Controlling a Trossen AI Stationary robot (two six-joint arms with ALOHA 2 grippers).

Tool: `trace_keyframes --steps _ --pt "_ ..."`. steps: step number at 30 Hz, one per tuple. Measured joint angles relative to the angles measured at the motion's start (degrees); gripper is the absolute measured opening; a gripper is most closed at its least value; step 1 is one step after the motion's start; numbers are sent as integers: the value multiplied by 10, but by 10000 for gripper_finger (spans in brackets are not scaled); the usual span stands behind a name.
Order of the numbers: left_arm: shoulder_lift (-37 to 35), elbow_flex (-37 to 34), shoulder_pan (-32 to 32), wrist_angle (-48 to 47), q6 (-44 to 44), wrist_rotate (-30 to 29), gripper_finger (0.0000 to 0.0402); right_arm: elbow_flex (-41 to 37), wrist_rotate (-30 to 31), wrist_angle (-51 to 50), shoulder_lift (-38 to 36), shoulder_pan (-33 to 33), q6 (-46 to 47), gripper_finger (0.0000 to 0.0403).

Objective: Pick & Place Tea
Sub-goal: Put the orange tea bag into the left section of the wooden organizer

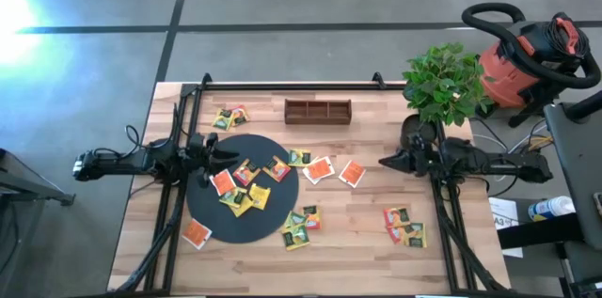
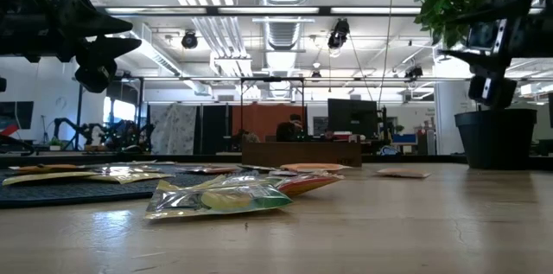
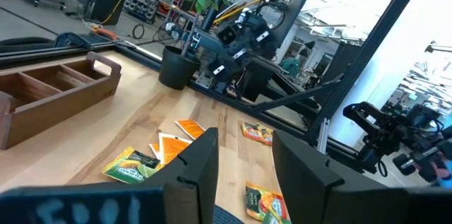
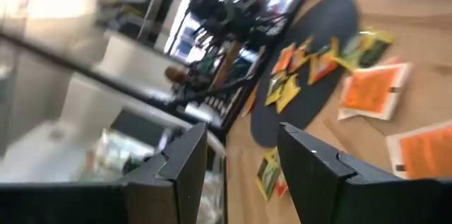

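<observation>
Left gripper [image 1: 218, 150], right gripper [image 1: 388, 160] being held apart, empty; tea packets [image 1: 323, 168] being left scattered across tabletop [image 1: 357, 242]; compartment tray [image 1: 318, 111] seemingly unfilled.

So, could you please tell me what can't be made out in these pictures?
- Wooden tray: the left wrist view cuts it off at the edge.
- Tea packets on the black disc: labels too small to read.
- Right wrist view: blurred, so packet print is lost.
- Low view: near packets hide those behind.
</observation>
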Motion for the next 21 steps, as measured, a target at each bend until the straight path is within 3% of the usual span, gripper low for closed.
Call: trace_keyframes --steps 6,10,13,16,21 --pt "0 0 0 0 0 0 129 0 87 22 0 0 44 169" --pt "0 0 0 0 0 0 129 0 102 58 1 1 12 169" --pt "0 0 0 0 0 0 129 0 123 58 15 1 78 169" --pt "0 0 0 0 0 0 129 0 147 77 45 3 140 169" --pt "0 0 0 0 0 0 129 1 149 177 131 9 148 169"
